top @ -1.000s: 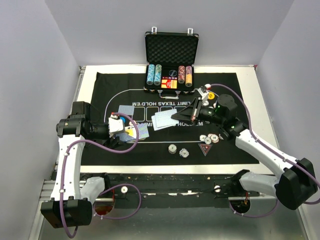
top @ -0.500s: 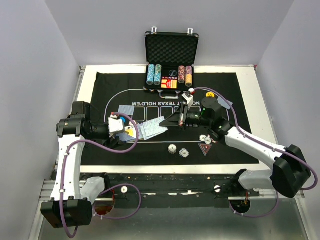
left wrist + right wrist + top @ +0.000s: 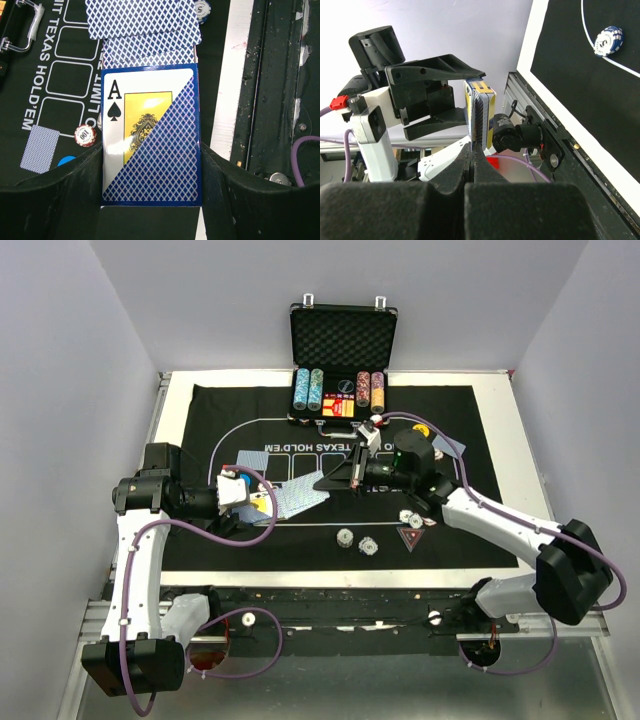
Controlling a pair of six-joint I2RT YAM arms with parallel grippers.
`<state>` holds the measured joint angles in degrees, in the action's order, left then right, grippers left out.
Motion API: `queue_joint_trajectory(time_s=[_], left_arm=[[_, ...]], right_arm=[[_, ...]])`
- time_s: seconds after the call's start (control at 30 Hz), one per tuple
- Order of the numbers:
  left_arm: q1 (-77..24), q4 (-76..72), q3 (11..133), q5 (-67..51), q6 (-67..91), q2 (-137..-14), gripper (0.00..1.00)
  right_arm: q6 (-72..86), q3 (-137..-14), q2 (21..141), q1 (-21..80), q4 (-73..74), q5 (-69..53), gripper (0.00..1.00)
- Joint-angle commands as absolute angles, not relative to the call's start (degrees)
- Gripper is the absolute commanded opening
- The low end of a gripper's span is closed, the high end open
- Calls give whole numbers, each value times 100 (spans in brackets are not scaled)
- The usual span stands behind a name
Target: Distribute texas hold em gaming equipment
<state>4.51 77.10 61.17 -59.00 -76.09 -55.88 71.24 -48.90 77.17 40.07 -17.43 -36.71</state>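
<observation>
Black fingers of the left gripper [image 3: 151, 150] are clamped on the two long edges of one deck [image 3: 155, 175]. Its top face shows an ace of spades, a yellow panel and a diagonal half of blue diamond pattern. The right gripper [image 3: 472, 150] has its jaws pressed flat together, with its tips well to the right of the deck. Whether a card is pinched between them cannot be told.

Just beyond the deck lie the fanned cards [image 3: 145, 25], about three overlapping blue backs. One single card [image 3: 39, 148] lies apart on the mat [image 3: 470, 530], with a red-and-white chip [image 3: 85, 135] and a blue button [image 3: 65, 161] beside it. Two more chips [image 3: 345, 537] sit side by side near the mat's front edge. One red triangular marker [image 3: 411, 537] lies to their right, and one yellow button [image 3: 421, 428] sits toward the back.

The left arm is bent at the elbow, its forearm reaching right over the mat. The right arm stretches leftward across the mat, pointing at the left gripper. At the back the case [image 3: 343, 335] stands open, holding four chip rows [image 3: 316, 390].
</observation>
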Motion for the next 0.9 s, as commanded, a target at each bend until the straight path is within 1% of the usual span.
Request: queue_joint_trajectory(time_s=[0.0, 0.47, 0.87], left_arm=[[475, 7787, 6231, -6275, -7778, -5511, 47], [483, 7796, 6231, -6267, -7796, -5520, 47], [475, 7752, 6267, -6302, -7638, -5555, 47]], right_arm=[[6970, -5150, 7857, 4052, -1635, -3595, 1], [7031, -5309, 8033, 4122, -1793, -3586, 1], [6917, -5423, 7963, 4201, -1767, -3199, 1]])
